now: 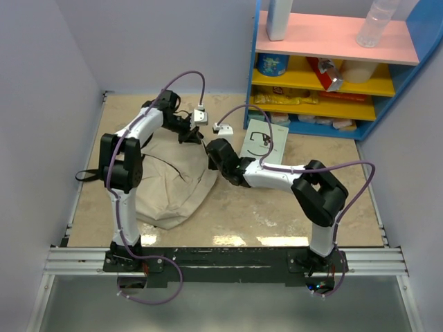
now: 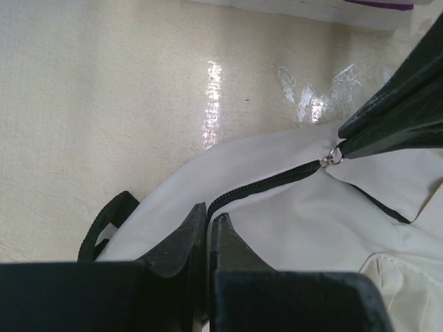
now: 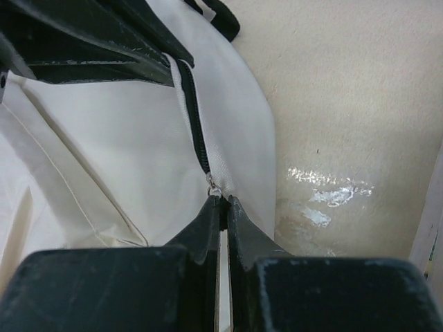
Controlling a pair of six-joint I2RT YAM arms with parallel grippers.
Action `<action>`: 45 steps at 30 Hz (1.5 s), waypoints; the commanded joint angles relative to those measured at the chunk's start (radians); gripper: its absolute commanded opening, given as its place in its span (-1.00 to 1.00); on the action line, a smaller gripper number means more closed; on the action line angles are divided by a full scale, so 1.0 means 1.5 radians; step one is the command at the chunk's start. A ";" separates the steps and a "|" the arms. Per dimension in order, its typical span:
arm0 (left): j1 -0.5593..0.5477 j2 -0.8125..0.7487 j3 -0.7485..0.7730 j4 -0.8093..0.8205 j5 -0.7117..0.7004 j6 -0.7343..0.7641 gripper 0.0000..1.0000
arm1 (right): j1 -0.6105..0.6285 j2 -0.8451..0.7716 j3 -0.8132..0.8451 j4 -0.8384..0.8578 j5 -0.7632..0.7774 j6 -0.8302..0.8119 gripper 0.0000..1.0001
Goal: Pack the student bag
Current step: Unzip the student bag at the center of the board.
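Note:
The student bag point(image 1: 169, 190), soft beige fabric with a black zipper, lies slumped on the table at left centre. My left gripper point(image 1: 192, 133) is shut on the bag's fabric edge at one end of the zipper point(image 2: 270, 182); it shows in the left wrist view point(image 2: 208, 220). My right gripper point(image 1: 212, 151) is shut on the metal zipper pull point(image 3: 214, 185), and it shows in the right wrist view point(image 3: 223, 202). The two grippers face each other a short zipper length apart. The zipper between them looks closed. The bag's inside is hidden.
A flat white book point(image 1: 266, 144) lies on the table just right of the grippers. A blue, yellow and pink shelf point(image 1: 332, 66) with bottles and packets stands at the back right. A black strap point(image 1: 86, 176) trails off the bag's left side. Walls close both sides.

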 commanded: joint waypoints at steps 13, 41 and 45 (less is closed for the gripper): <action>-0.017 -0.055 -0.014 0.097 0.068 -0.105 -1.00 | 0.056 -0.033 -0.033 -0.039 -0.050 0.028 -1.00; 0.363 -0.332 -0.278 -0.251 -0.189 -0.029 1.00 | -0.053 0.032 0.149 0.002 -0.147 -0.223 0.25; 0.387 -0.356 -0.326 -0.230 -0.242 -0.011 1.00 | -0.055 0.059 0.177 0.001 -0.150 -0.229 0.19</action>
